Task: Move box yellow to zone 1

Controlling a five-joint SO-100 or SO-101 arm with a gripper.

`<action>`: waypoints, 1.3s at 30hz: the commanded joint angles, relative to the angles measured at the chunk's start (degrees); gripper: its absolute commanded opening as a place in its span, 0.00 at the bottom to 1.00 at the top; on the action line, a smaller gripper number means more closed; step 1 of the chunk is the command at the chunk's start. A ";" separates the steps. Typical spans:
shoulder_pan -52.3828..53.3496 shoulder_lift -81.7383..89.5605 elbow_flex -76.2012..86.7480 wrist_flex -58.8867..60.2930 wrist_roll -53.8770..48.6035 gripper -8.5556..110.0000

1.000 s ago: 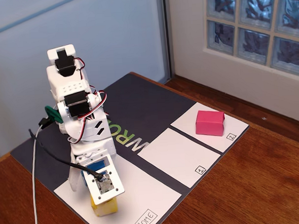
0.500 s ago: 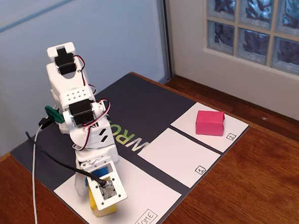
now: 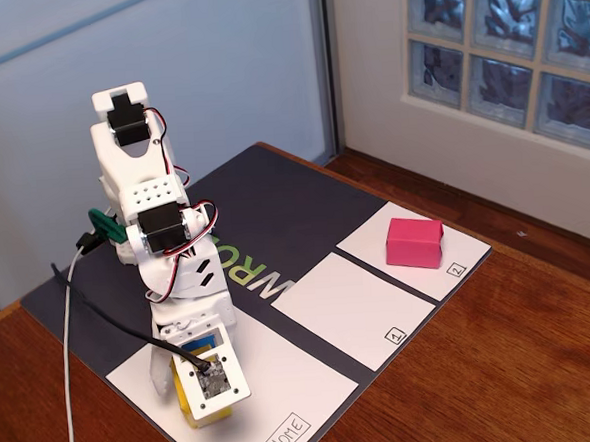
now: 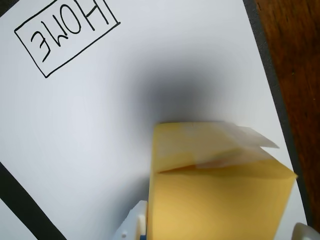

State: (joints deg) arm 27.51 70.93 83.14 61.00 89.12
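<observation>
The box yellow (image 4: 220, 190) sits on the large white panel marked "Home" (image 3: 285, 382), near that panel's front-left part in the fixed view. There only a sliver of yellow (image 3: 209, 412) shows under the arm's camera plate, the rest hidden by the arm. In the wrist view the box fills the lower right and is cut off by the bottom edge; its top shows folded paper flaps, slightly blurred, and a soft dark shadow lies on the white panel beyond it.

The gripper (image 4: 220, 232) straddles the box: one white finger tip (image 4: 135, 225) peeks in at the box's lower left side and another sliver of white at the lower right corner of the wrist view. The right finger stands a little clear of the box side, so the gripper is not yet clamped on the box but merely set around it.

Zone 1 (image 3: 345, 308) lies to the right of the Home panel in the fixed view, bare, with a dark strip of the mat (image 3: 274, 197) between them. Further right, a pink box (image 3: 414, 242) rests on the smaller panel labelled "2" (image 3: 457, 256). The mat lies on a wooden desk (image 3: 504, 368). The arm (image 3: 148, 200) bends down over the Home panel, and a white cable (image 3: 68, 365) trails off the picture's bottom edge.
</observation>
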 commanded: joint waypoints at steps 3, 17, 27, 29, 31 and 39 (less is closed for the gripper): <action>-0.62 -1.05 -0.26 -2.29 0.44 0.36; -0.62 -3.08 -0.18 -2.55 -1.05 0.23; -0.97 0.62 -2.46 1.85 -3.69 0.07; -1.49 1.23 -5.54 5.80 -4.83 0.07; -2.20 1.85 -8.79 9.58 -6.42 0.07; -6.59 7.65 -17.75 21.09 -9.58 0.07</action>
State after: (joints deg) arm 22.94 72.51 70.66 77.96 80.77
